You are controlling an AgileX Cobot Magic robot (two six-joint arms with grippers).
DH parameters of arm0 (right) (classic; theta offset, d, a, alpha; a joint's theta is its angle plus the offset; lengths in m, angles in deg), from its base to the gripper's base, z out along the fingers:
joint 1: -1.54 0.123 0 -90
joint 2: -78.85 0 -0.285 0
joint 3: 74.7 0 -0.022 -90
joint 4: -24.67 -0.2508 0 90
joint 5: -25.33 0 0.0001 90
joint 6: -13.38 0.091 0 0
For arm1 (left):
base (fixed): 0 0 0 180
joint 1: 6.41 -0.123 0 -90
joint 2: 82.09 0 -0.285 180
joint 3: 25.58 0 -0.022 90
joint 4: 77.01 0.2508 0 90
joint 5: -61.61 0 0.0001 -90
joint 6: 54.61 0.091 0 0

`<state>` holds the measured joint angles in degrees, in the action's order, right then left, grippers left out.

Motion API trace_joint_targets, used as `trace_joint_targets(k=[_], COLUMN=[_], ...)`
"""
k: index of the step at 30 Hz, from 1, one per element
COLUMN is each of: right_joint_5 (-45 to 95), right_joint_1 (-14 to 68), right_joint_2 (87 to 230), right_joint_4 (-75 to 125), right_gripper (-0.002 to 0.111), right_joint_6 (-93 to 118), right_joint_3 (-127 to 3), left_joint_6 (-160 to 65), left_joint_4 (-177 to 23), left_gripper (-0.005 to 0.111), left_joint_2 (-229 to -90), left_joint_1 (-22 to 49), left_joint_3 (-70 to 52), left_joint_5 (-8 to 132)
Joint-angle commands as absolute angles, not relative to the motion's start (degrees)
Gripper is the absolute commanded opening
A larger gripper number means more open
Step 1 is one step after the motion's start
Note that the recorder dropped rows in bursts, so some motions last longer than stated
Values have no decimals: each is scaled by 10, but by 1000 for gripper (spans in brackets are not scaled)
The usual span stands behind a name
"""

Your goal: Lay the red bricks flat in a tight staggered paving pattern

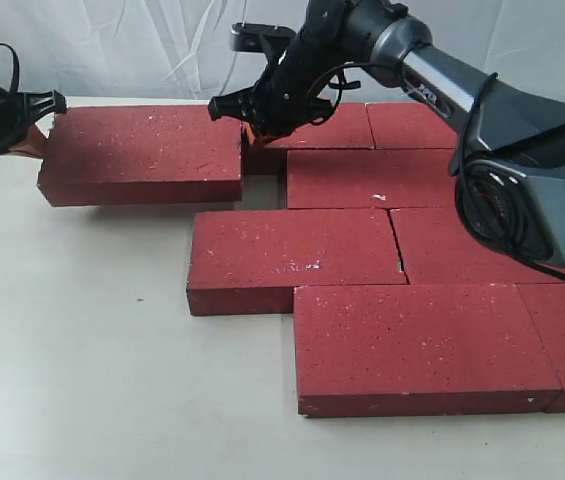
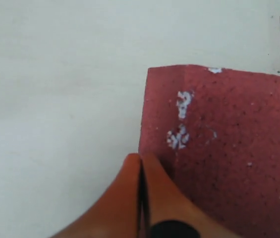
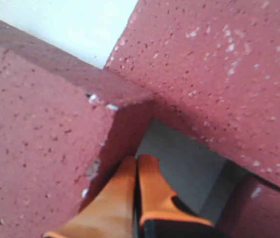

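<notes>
Several dark red bricks lie flat on the table in staggered rows. One brick at the back left is held up off the table between my two grippers, with a gap on its right. My left gripper is shut with its orange fingertips against that brick's left end. My right gripper is shut too, its orange fingertips well above the table against the same brick's right end, beside a neighbouring brick.
The pale table spreads out to the left and front. A white curtain hangs behind. The right arm's dark body reaches across over the right-hand bricks.
</notes>
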<state>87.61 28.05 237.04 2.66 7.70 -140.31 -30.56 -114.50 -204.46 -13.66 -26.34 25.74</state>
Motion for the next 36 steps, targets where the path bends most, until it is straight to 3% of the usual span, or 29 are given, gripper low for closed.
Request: trace_joint_targets(k=[1,10,16,28,36], right_joint_5=[859,860,858,953,953], right_joint_1=[297,297,296,248,215], right_joint_2=[2387,2414,2405,2301,2196], right_joint_4=[-18,-21,108,112,94], right_gripper=[-1,-1,-1,-1,-1], right_joint_6=[81,97,196,213,189], right_joint_3=[-1404,-1404,-1405,-1405,-1319], left_joint_6=[-306,-309,-360,-360,-384], left_joint_4=[-1160,-1132,-1084,-1091,-1053], left_gripper=[0,0,0,0,0], left_joint_2=[-2046,-2046,-2046,-2046,-2046], left_joint_1=[-163,-180,-210,-211,-211], left_joint_3=[-241,-209,-207,-207,-207], left_joint_5=[247,293,299,270,242])
